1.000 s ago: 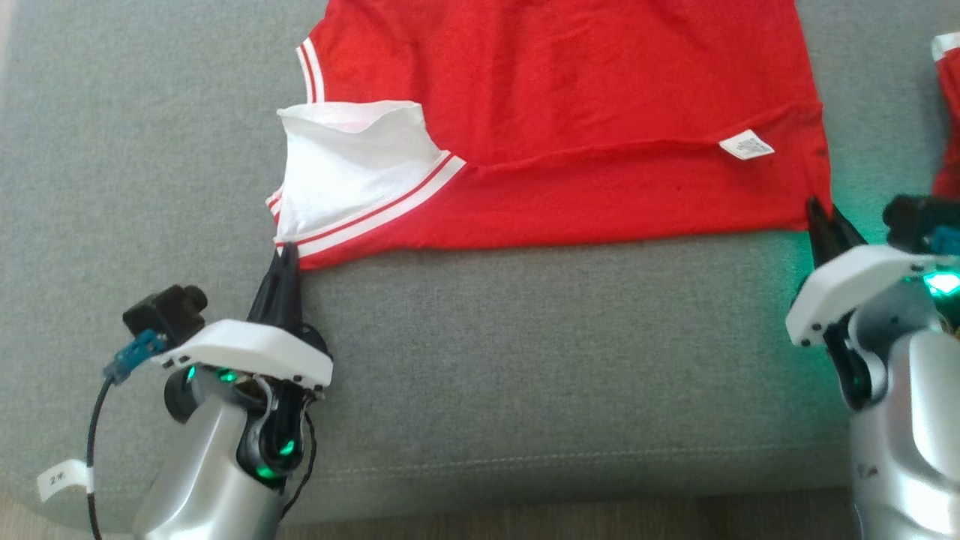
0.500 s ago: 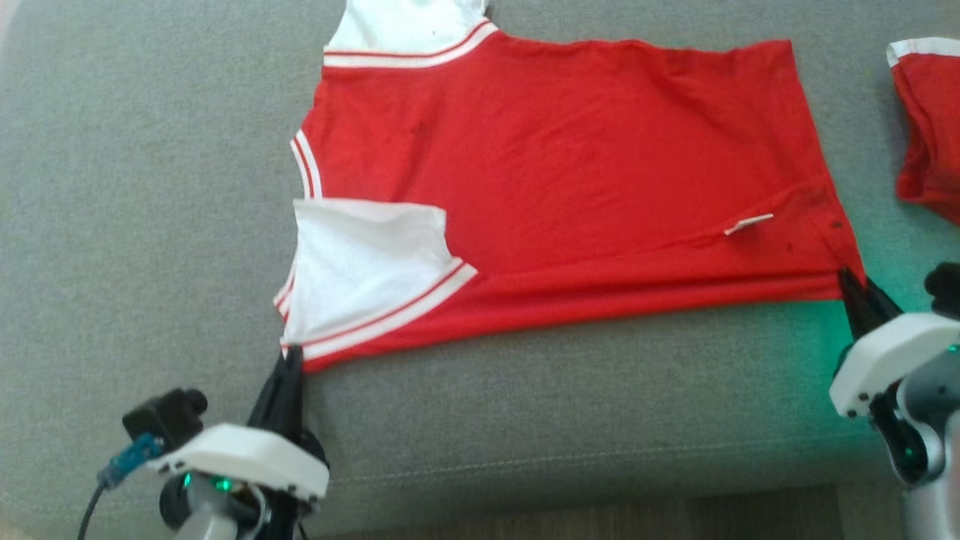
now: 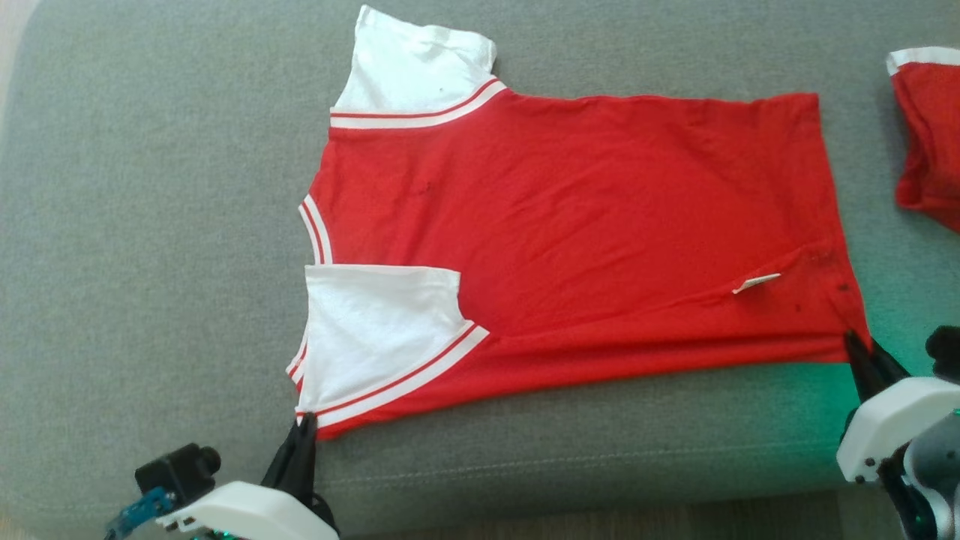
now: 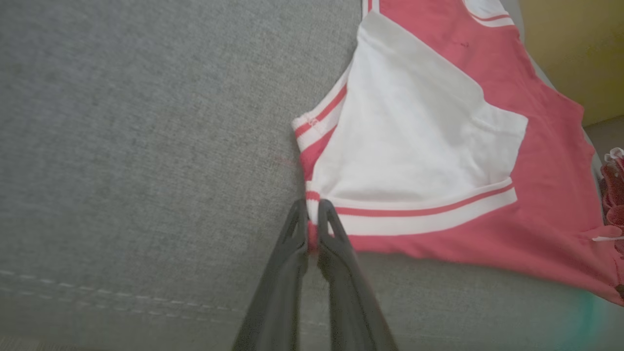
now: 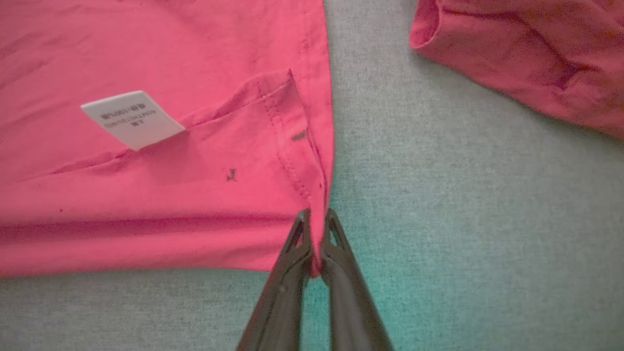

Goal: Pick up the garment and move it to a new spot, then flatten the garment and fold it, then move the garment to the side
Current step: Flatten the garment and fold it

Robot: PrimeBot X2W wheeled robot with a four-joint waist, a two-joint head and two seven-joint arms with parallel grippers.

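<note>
A red garment (image 3: pixel 570 240) with white striped sleeves lies spread on the grey cushion (image 3: pixel 150 262), hem to the right. One white sleeve (image 3: pixel 379 337) is folded onto the red body; the other sleeve (image 3: pixel 412 67) sticks out at the far side. My left gripper (image 3: pixel 306 431) is shut on the garment's near shoulder corner (image 4: pixel 312 229). My right gripper (image 3: pixel 855 345) is shut on the near hem corner (image 5: pixel 317 234). A white care label (image 5: pixel 131 119) stands up from a seam near that corner.
A second red garment (image 3: pixel 926 135) with a white band lies bunched at the right edge, also in the right wrist view (image 5: pixel 526 63). The cushion's front seam (image 3: pixel 562 457) runs just before the grippers, with wooden floor below.
Both grippers have drawn the garment toward the cushion's front edge, and its far sleeve has come into view. The folded-over sleeve lies flatter than before.
</note>
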